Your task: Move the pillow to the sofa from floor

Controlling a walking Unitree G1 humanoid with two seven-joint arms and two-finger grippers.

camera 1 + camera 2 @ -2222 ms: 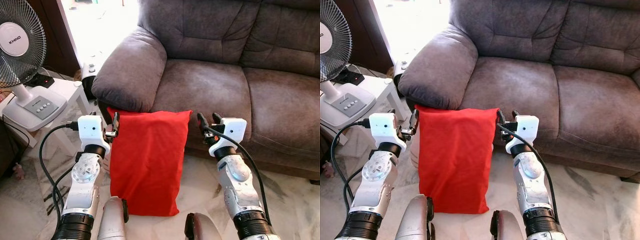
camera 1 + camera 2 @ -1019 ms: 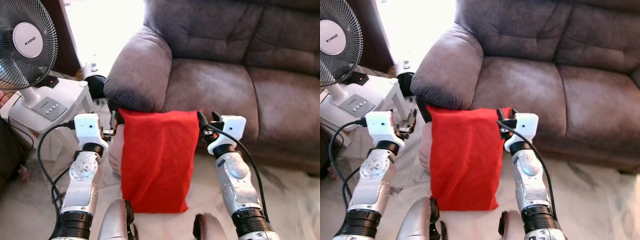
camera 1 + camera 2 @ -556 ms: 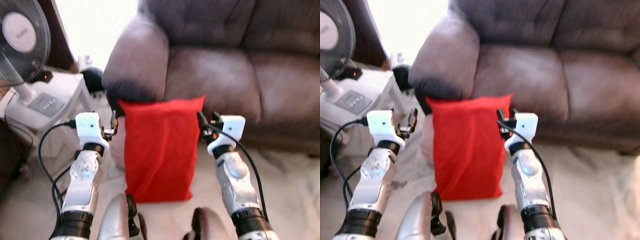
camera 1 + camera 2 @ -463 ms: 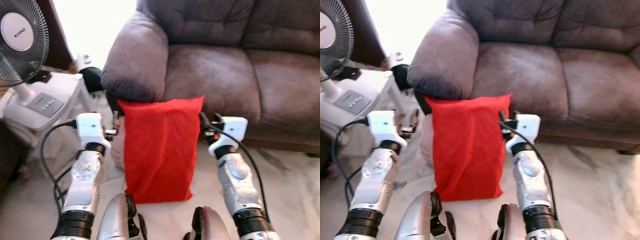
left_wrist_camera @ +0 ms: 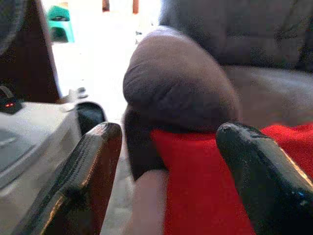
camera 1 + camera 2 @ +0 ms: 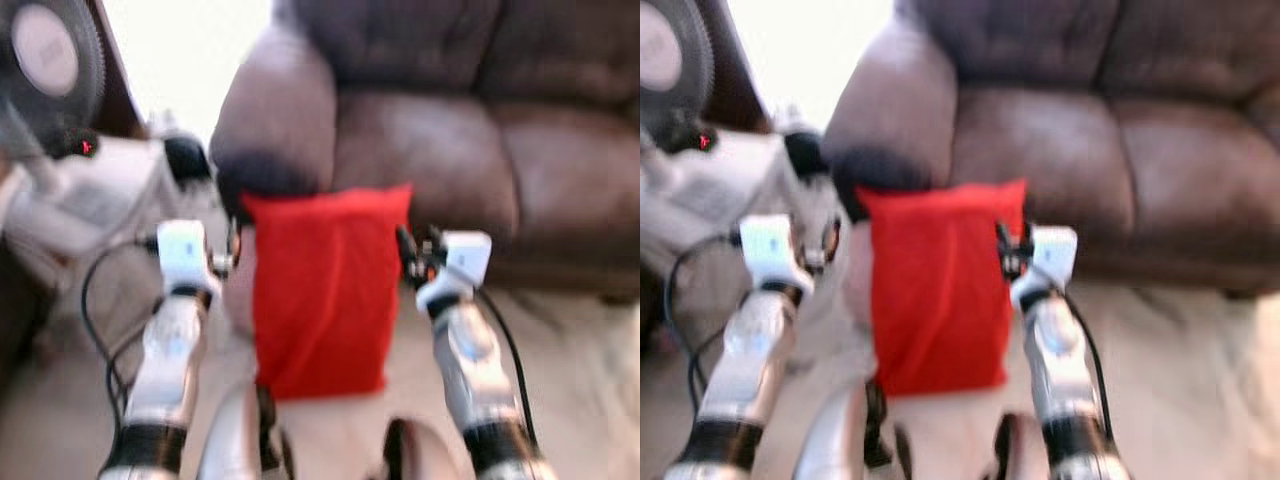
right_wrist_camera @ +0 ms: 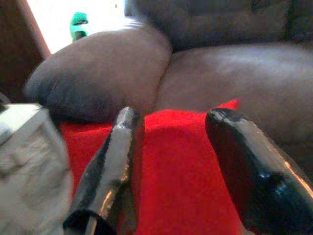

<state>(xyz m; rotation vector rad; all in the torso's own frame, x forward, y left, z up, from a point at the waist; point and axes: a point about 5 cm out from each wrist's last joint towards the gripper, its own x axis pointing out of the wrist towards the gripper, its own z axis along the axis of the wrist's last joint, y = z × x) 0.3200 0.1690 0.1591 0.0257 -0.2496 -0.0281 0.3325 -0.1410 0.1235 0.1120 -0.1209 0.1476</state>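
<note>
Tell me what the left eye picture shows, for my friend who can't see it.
A red pillow stands on end against the front of a brown sofa, between the robot's left gripper and right gripper. The picture is blurry.

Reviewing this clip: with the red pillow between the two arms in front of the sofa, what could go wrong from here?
Both end effectors, left and right, flank the red pillow with fingers open, so it might slip when lifted. Its top sits in front of the sofa and could snag. The head views are blurred, so aim may be off.
</note>
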